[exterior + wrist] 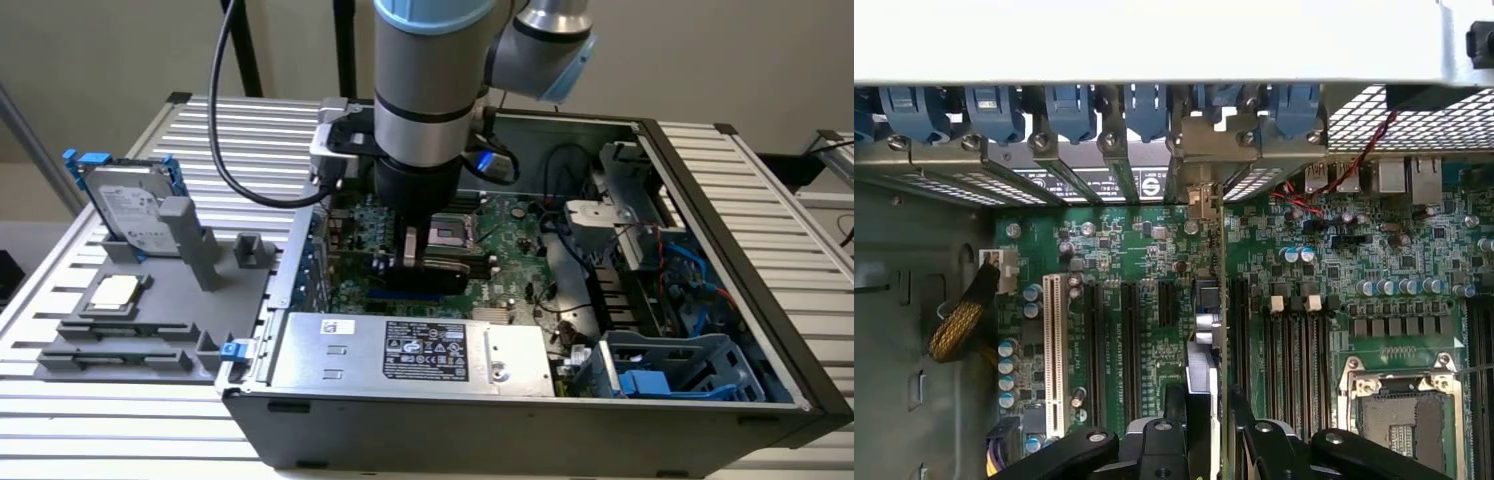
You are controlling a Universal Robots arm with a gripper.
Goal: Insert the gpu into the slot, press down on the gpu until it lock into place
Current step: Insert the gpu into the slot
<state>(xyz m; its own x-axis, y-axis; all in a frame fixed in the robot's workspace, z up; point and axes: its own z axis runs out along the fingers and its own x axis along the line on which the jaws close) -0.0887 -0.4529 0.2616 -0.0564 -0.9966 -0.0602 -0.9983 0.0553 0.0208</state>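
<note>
The exterior view looks down steeply from outside and above the open computer case [747, 300], seeing its whole interior; the arm enters from twelve o'clock. The wrist view looks straight down, close over the motherboard [1144, 300]; both views share that green board.

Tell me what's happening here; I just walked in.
A robot arm reaches into an open computer case. Its gripper is low over the motherboard, with fingers closed on the gpu, a thin black card standing on edge. Whether it is fully seated is hidden.
</note>
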